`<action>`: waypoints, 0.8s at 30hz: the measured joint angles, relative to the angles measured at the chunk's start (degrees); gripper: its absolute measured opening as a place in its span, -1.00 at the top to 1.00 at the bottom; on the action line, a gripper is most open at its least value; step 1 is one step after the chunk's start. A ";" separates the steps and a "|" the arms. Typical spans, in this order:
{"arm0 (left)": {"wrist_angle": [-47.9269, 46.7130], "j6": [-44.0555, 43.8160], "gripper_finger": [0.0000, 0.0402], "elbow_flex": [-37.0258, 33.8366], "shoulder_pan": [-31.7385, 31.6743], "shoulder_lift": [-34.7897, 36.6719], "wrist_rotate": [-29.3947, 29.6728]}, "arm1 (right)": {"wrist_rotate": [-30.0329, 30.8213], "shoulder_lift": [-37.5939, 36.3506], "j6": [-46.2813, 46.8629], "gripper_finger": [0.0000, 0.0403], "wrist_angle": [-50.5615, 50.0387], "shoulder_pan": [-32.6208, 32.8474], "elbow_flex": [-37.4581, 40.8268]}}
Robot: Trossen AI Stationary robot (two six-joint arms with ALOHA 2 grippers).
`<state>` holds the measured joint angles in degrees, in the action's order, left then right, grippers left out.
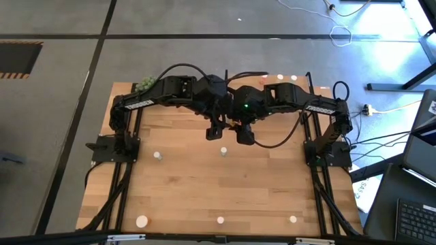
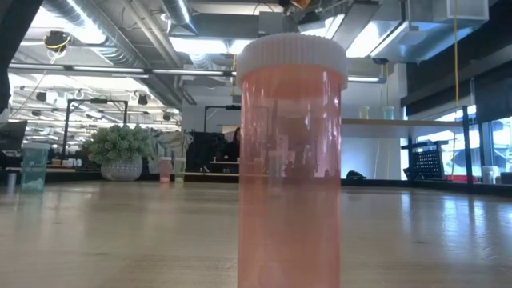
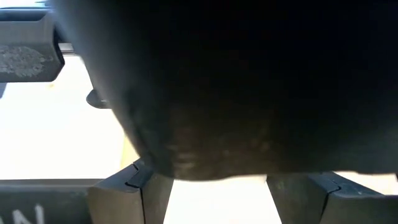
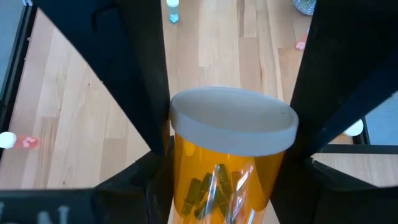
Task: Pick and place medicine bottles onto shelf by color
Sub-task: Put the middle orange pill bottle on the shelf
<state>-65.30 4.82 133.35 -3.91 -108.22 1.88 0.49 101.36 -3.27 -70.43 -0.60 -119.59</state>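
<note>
Both arms crowd the far middle of the worktop (image 1: 184, 184), the left claw (image 1: 215, 129) just beside the right claw (image 1: 244, 134). The near half is mostly free; only a few small bottles (image 1: 223, 151) stand there, well apart.

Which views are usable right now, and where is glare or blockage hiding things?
High view: clear, bright patch on floor top right. Low view: a pink-red bottle close up fills the middle. Left wrist view: nearly all dark, blocked, background blown out. Right wrist view: sharp, orange bottle between the right gripper fingers.
</note>
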 joint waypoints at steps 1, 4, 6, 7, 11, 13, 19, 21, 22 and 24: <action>-0.01 0.00 -0.11 0.01 0.09 0.01 0.12 | -0.03 0.00 0.01 -0.05 0.00 0.00 0.00; -0.09 0.55 -0.11 0.01 0.12 0.00 0.14 | -0.13 0.00 0.00 -0.05 -0.02 0.00 0.00; -0.13 1.89 -0.11 -0.01 0.12 0.00 0.14 | -0.08 0.00 -0.06 -0.05 -0.04 0.00 0.00; -0.15 2.07 -0.11 -0.01 0.12 0.00 0.12 | 0.00 0.00 -0.07 -0.05 -0.04 0.00 0.00; -1.19 3.48 -0.11 0.01 0.44 0.02 0.30 | 0.05 0.00 -0.51 -0.05 -0.03 0.08 0.00; -1.67 4.36 -0.11 0.01 0.20 0.02 0.24 | 0.15 0.00 -0.57 -0.05 -0.04 0.08 0.00; -1.75 4.59 -0.11 0.01 0.21 0.02 1.08 | 0.23 0.00 -0.72 -0.05 -0.04 0.07 0.00; -1.67 4.61 -0.11 0.01 0.27 0.02 2.45 | 0.49 0.00 -0.93 -0.05 -0.07 0.02 0.00; -1.57 4.97 -0.11 0.01 0.28 0.02 2.68 | 0.46 0.00 -0.70 -0.05 -0.08 0.00 0.00; -1.44 5.72 -0.11 0.01 0.33 0.02 3.05 | 0.07 0.00 -0.20 -0.05 -0.09 -0.07 0.00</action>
<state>-66.74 10.54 133.36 -3.58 -108.20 4.93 0.56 101.36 -3.47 -70.52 -0.67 -119.59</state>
